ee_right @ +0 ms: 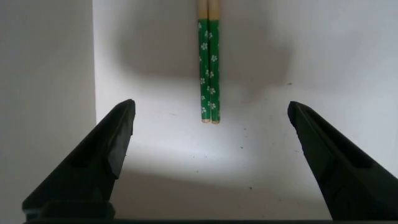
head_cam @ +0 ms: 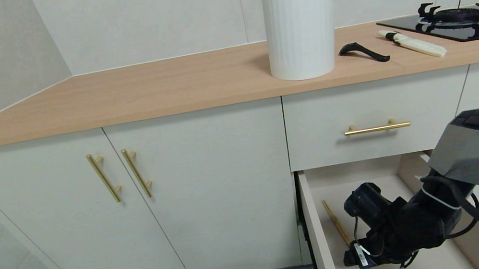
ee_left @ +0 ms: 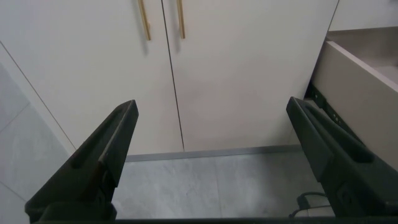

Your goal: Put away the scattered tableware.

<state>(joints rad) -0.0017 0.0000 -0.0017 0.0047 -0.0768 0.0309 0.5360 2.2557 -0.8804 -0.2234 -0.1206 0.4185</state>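
Inside the open drawer [head_cam: 313,219], green-tipped chopsticks [ee_right: 209,68] lay beneath the right gripper [ee_right: 211,165], its fingers spread, empty. Above the drawer, a black utensil [head_cam: 363,52] and white knife [head_cam: 414,43] were not yet stowed. Beside it, the left gripper [ee_left: 214,162] gaped empty.

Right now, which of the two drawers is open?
The lower drawer, pulled out with the chopsticks lying inside; the upper drawer, with the gold handle, is shut.
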